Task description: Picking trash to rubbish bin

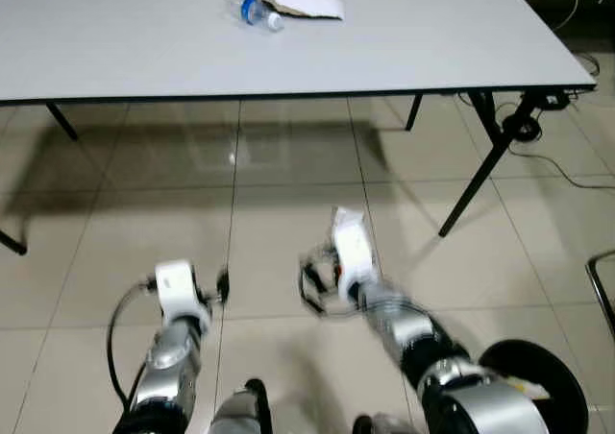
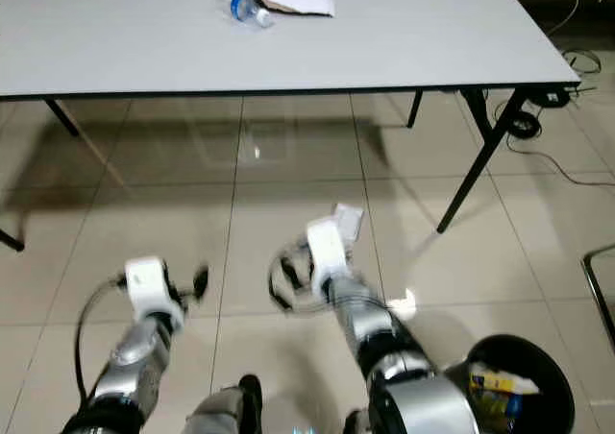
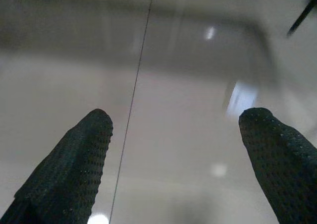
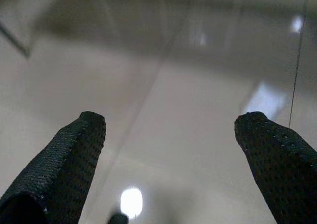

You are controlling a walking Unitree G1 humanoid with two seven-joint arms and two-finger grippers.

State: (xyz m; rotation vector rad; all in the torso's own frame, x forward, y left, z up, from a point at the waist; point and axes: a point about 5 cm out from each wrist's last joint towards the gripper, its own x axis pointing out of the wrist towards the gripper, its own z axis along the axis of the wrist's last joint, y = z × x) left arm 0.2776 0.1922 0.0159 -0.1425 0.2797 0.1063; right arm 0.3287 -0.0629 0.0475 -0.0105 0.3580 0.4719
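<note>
A clear plastic bottle with a blue label [image 1: 258, 12] lies on the grey table [image 1: 144, 55], touching a crumpled piece of white and brown paper [image 1: 298, 0]. A black rubbish bin [image 2: 500, 346] stands on the floor at my lower right, with yellow and white trash inside. Both arms are held low over the tiled floor, short of the table. The left gripper [image 3: 176, 135] is open with only floor between its fingers. The right gripper [image 4: 171, 130] is also open and holds nothing.
Black table legs [image 1: 476, 180] slant down to the floor at the right. Cables [image 1: 567, 170] trail over the tiles at the far right, and a dark metal frame [image 1: 601, 285] stands at the right edge. Another table leg [image 1: 62, 122] is at the left.
</note>
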